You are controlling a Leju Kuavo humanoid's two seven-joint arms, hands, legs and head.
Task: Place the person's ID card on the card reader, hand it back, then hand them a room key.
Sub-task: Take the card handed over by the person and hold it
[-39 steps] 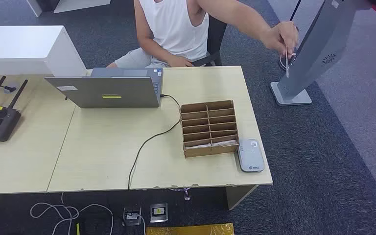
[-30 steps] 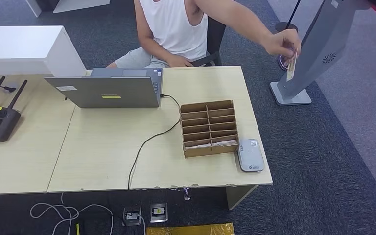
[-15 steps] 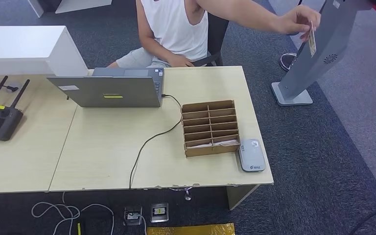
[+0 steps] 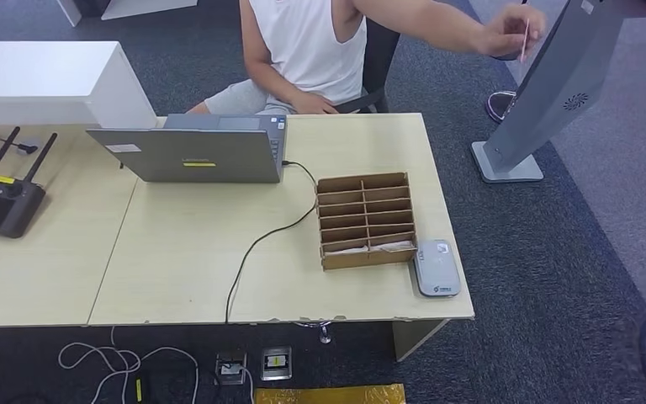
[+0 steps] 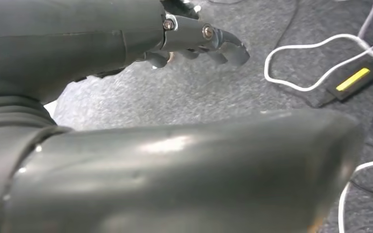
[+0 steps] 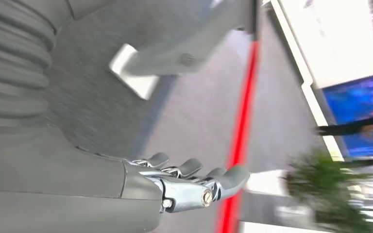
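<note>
1. Left hand (image 5: pixel 194 43): released, fingers apart, grasping nothing, above dark carpet (image 5: pixel 213 92) with white cables.
2. Right hand (image 6: pixel 189 182): released, fingers extended, grasping nothing.
3. Grey flat card reader (image 4: pixel 436 268): lies on the pale wooden surface (image 4: pixel 185 252), touching the brown cardboard compartment box (image 4: pixel 366 220) at the near corner.
4. Thin pale ID card (image 4: pixel 525 38): pinched in the seated person's hand (image 4: pixel 505 35), raised beside the grey slanted floor stand (image 4: pixel 547 93), well apart from the reader.

Brown cardboard organizer (image 4: pixel 367 220), grey laptop (image 4: pixel 193 154), silver card reader (image 4: pixel 436 267)
</note>
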